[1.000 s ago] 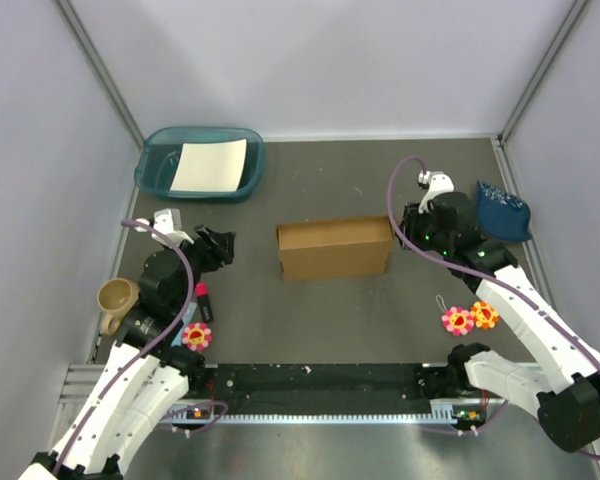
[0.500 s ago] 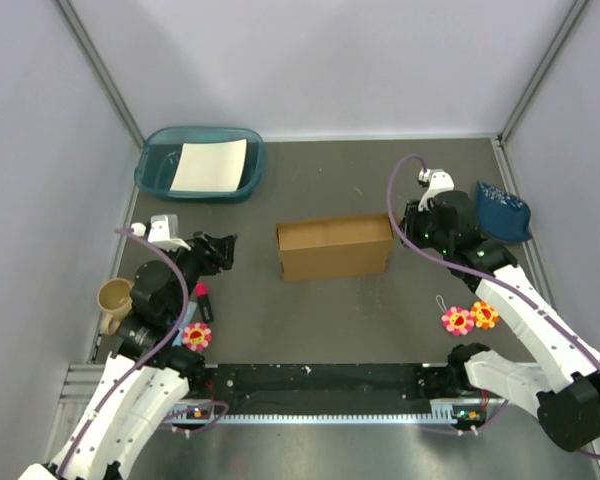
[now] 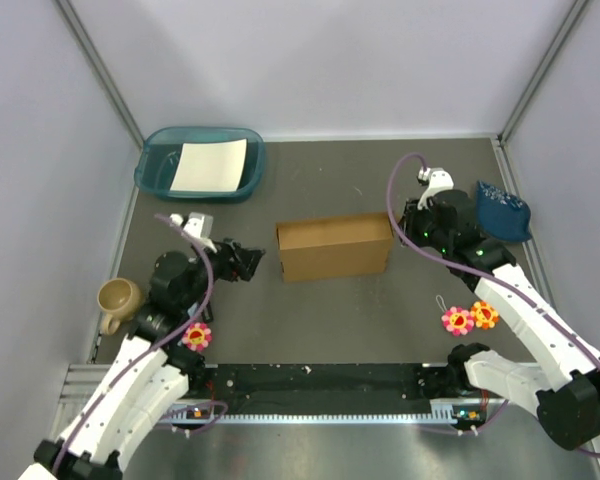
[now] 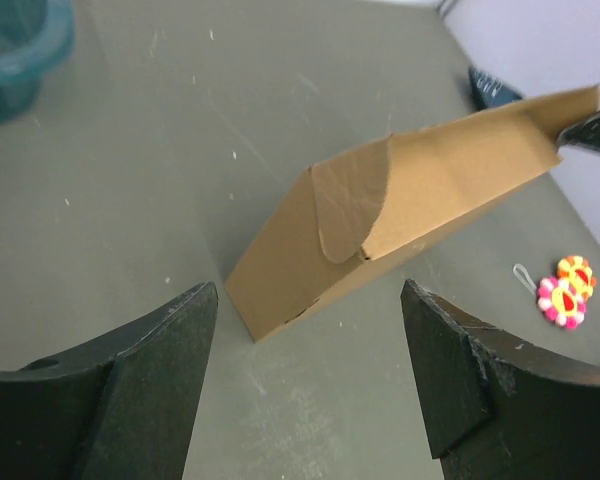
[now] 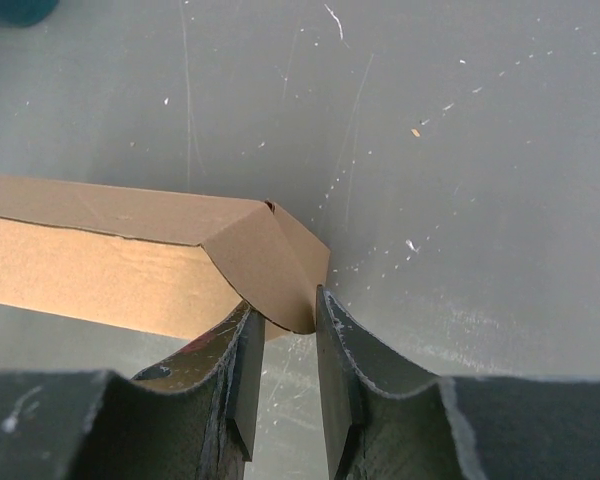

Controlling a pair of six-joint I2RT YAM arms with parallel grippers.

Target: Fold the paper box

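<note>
Mid-table lies the paper box (image 3: 333, 248), plain brown corrugated card with rounded end flaps; the right gripper (image 5: 283, 322) pinches the flap at its 3 o'clock end. The left gripper (image 4: 308, 300), jaws spread wide at 9 o'clock, should meet the box's left flap squarely and press along the crease, not crush the wall.

Dark grey scuffed table (image 3: 360, 300), cardboard box (image 3: 333, 248) lying at centre, teal tray (image 3: 200, 165) at 11 o'clock, tan mug (image 3: 117, 300) at 8 o'clock, single flower toy (image 3: 197, 335) at 7 o'clock, pair of flower toys (image 3: 458, 321) at 4 o'clock, blue pouch (image 3: 503, 210) at 2 o'clock.
</note>
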